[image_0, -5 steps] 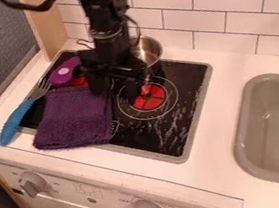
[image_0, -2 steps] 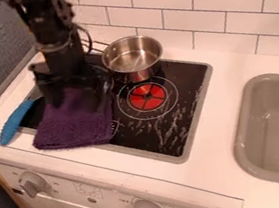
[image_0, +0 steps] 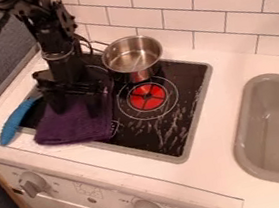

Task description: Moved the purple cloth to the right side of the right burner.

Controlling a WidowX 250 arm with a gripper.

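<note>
My gripper (image_0: 77, 109) hangs over the upper part of the purple cloth (image_0: 79, 128), its two fingers apart and their tips at the fabric. The folded cloth lies on the left front of the black stovetop, its lower left corner over the white counter. To the right of the cloth is the right burner (image_0: 148, 97), a red disc with white rings around it. Whether any fabric is pinched between the fingers is not visible.
A steel pot (image_0: 133, 59) stands at the stovetop's back, behind the red burner. The blue handle (image_0: 15, 122) of a utensil lies left of the cloth. A grey sink (image_0: 278, 127) is at the right, below a tiled wall.
The gripper has moved left from beside the pot and come down onto the cloth, uncovering the pot and hiding the purple utensil. The cloth's lower edge has shifted slightly.
</note>
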